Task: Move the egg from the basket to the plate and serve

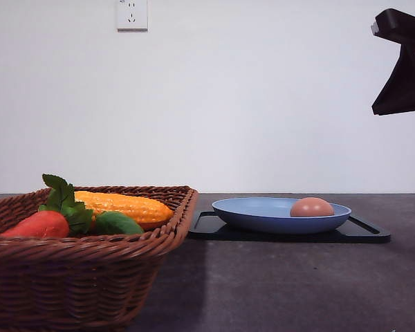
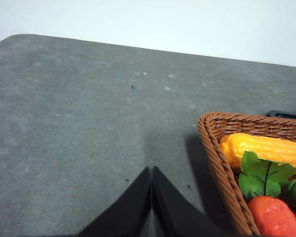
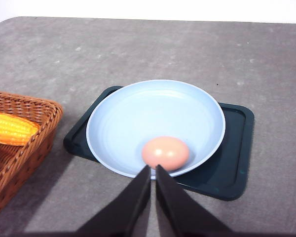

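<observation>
Now egg (image 3: 165, 152) sits loose near plate (image 3: 138, 113) rim — bump could roll it off. Right gripper (image 3: 153, 170) closed, empty; left gripper (image 2: 151, 173) closed, empty.

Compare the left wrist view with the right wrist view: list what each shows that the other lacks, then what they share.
Left wrist view alone: the left pincer, fingers together over bare grey table, and in the basket a red vegetable with green leaves.

Right wrist view alone: the right pincer, also closed, the egg lying in the blue plate, and the black tray under the plate.

Shared: the wicker basket, the corn cob in it, the table.
</observation>
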